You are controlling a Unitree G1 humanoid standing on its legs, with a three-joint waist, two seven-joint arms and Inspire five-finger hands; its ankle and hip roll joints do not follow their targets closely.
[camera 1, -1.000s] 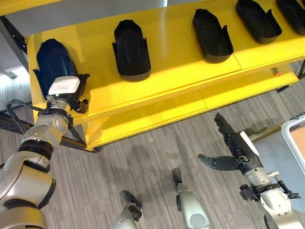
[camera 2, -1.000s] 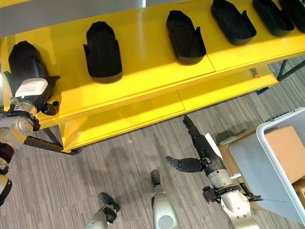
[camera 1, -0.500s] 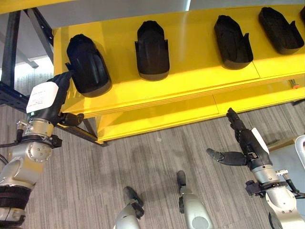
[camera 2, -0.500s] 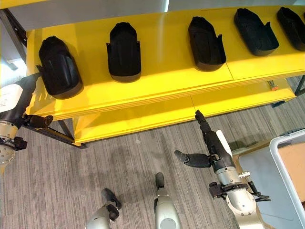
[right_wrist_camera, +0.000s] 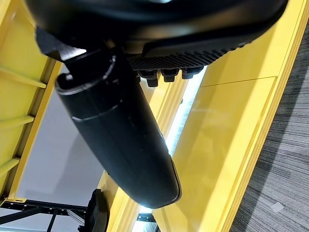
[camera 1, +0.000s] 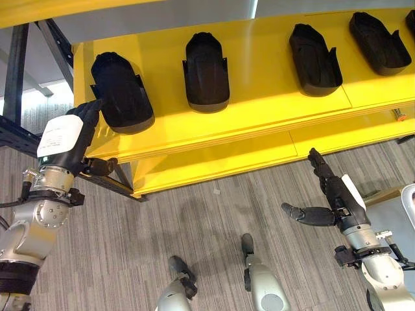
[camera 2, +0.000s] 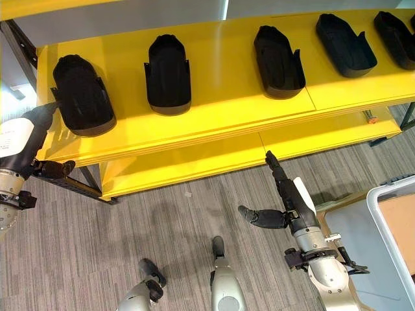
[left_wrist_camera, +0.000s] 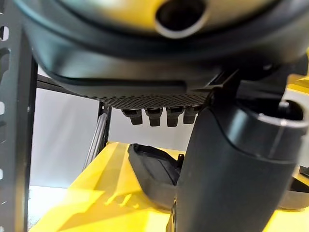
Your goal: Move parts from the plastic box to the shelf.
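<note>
L hand (camera 1: 63,139) open beside leftmost part (camera 1: 120,93) on shelf (camera 1: 259,103); R hand (camera 1: 329,201) open.

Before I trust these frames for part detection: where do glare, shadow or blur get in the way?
Left eye view: a bright band of glare runs up the yellow shelf between the black parts. Right eye view: soft shadows lie on the carpet under the shelf edge. Left wrist view: the left hand is blurred, the part beyond sharper. Right wrist view: the right hand looms dark and close.
</note>
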